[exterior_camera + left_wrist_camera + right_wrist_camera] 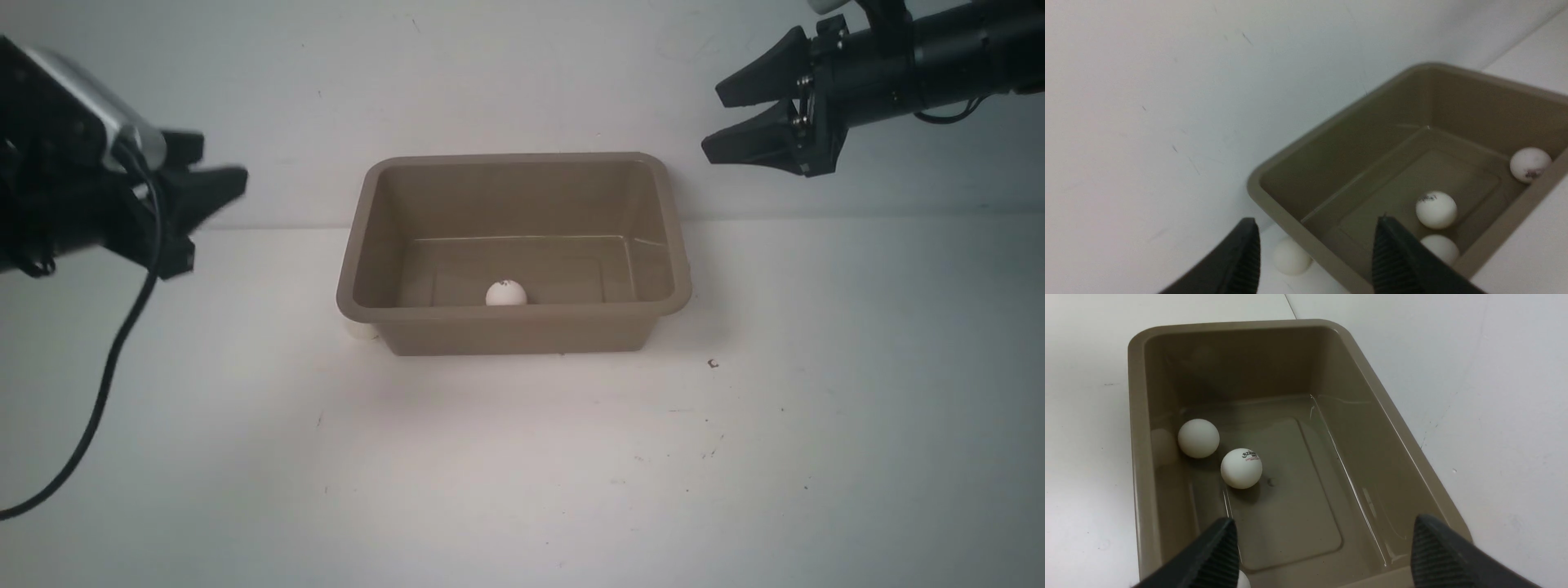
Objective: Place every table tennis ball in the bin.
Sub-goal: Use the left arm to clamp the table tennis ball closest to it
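The taupe bin (522,157) stands mid-table against the back wall. In the front view one table tennis ball (506,292) shows inside it, and another ball (359,329) lies on the table outside, tucked under the bin's front left corner. The left wrist view shows three balls (1436,209) (1530,164) (1439,248) in the bin (1355,134) and the outside ball (1291,256) against its rim. My left gripper (214,214) (1316,230) hangs open and empty, left of the bin above that ball. Open and empty too, my right gripper (712,121) (1323,535) hovers high at the bin's right end.
A white wall rises directly behind the bin (1137,416). The left arm's black cable (106,367) droops toward the table on the left. Small dark specks (713,363) mark the white tabletop to the right of the bin.
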